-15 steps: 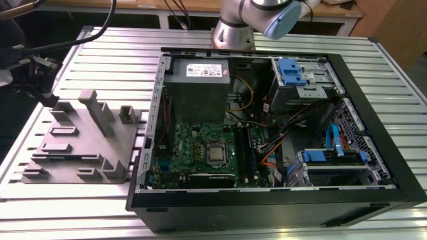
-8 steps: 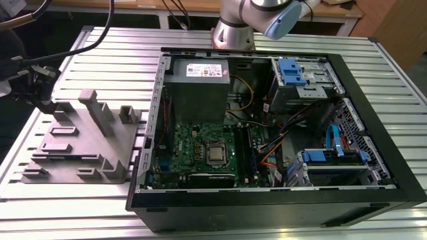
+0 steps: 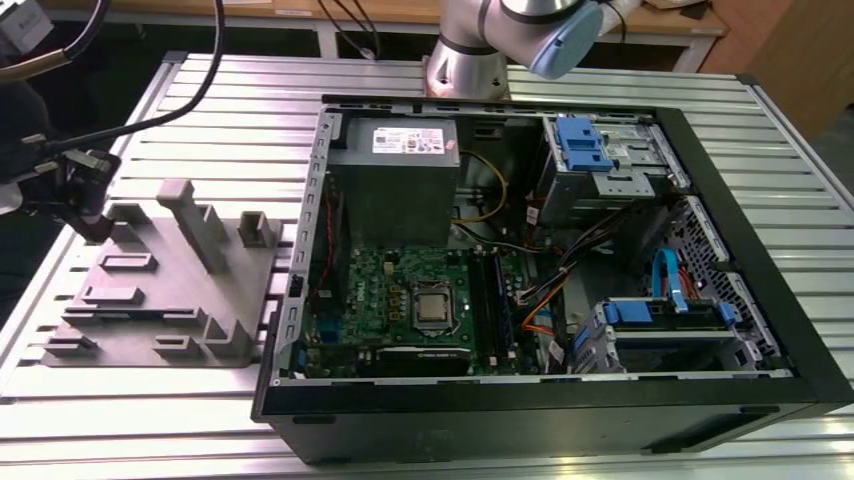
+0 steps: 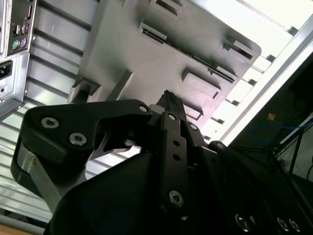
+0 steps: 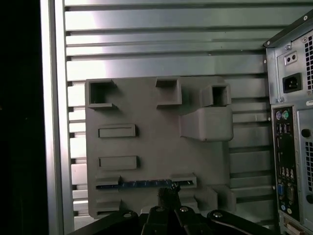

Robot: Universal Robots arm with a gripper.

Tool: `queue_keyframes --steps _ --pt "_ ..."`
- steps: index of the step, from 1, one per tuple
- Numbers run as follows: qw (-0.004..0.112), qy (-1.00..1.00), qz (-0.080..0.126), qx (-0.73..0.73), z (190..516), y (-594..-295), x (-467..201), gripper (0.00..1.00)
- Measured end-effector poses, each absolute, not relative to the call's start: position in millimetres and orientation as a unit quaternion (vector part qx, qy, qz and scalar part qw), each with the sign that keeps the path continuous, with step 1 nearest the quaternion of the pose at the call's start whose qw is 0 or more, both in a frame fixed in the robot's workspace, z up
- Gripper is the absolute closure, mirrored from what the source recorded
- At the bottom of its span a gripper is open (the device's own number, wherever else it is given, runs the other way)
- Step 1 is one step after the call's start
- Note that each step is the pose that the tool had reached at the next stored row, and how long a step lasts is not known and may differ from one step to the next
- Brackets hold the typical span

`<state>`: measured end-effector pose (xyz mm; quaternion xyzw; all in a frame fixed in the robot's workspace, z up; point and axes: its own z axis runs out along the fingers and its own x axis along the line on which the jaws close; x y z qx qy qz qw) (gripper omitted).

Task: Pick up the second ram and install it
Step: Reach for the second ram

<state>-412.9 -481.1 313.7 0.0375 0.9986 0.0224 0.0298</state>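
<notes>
My gripper [image 5: 168,192] hangs over the holder [image 5: 156,142], at the end where the ram [image 5: 142,184] is. It looks closed, with nothing in it. The ram stands on its edge in the holder's next-to-last slot, just beside the gripper tip in the first wrist view. How high I am above it I cannot judge well.

The main risk, I think, is coming down closed on the thin top edge, which could chip the board or jam it askew. A grip away from the middle could tilt it in the slot.

The holder encloses the ram's ends, so free room is only upward. The slabs [image 3: 187,225] stand close to the ram, on the same part of the holder. The table [image 5: 161,58] edge is near on one side. The case [image 5: 288,122] wall rises on the other side, with cables [image 3: 561,290] crowding inside.
</notes>
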Motion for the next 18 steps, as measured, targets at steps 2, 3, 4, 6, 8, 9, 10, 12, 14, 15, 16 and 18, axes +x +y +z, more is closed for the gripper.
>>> queue_keyframes --steps 2,3,4,6,8,9,10,12,14,15,16,18 --pt "0.03 0.999 0.022 0.038 311 -482 -414 0.93" --pt "0.03 0.999 0.022 0.038 310 -483 -414 0.93" --pt "0.03 0.999 0.022 0.037 308 -484 -415 0.93" --pt "0.03 0.999 0.022 0.038 305 -485 -415 0.93" --pt "0.03 0.999 0.022 0.037 303 -487 -416 0.93" --pt "0.03 0.999 0.022 0.038 302 -487 -417 0.93" --pt "0.03 0.999 0.022 0.038 301 -488 -417 0.93" --pt "0.03 0.999 0.022 0.037 299 -489 -417 0.93" --pt "0.03 0.999 0.022 0.038 298 -490 -418 0.93" --pt "0.03 0.999 0.022 0.038 297 -490 -418 0.93" --pt "0.03 0.999 0.022 0.037 297 -490 -418 0.93" --pt "0.03 0.999 0.022 0.038 297 -490 -419 0.93"
